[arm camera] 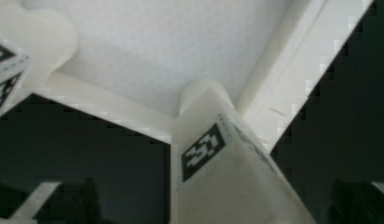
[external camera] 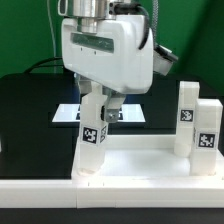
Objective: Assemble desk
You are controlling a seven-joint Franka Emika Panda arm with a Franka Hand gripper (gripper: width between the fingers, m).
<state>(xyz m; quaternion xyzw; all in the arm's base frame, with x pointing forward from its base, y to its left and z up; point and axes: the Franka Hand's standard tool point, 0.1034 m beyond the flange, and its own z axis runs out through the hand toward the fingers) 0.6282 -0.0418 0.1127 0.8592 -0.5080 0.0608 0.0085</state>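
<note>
The white desk top (external camera: pixel 150 165) lies flat across the front of the exterior view, rim up. A white leg (external camera: pixel 92 135) with a black-and-white tag stands upright at its left corner. My gripper (external camera: pixel 97 108) is straight above that leg, with its fingers on either side of the top. In the wrist view the leg (arm camera: pixel 224 160) rises between my dark fingers (arm camera: pixel 64 200), with a dark gap on each side. My gripper (arm camera: pixel 207 198) looks open around it. Two more tagged legs (external camera: pixel 186 115) (external camera: pixel 207 135) stand at the desk top's right end.
The marker board (external camera: pixel 68 112) lies on the black table behind the arm. In the wrist view the tray floor (arm camera: pixel 171 50) and its rim (arm camera: pixel 304 60) show, and another leg (arm camera: pixel 20 60) stands in the far corner.
</note>
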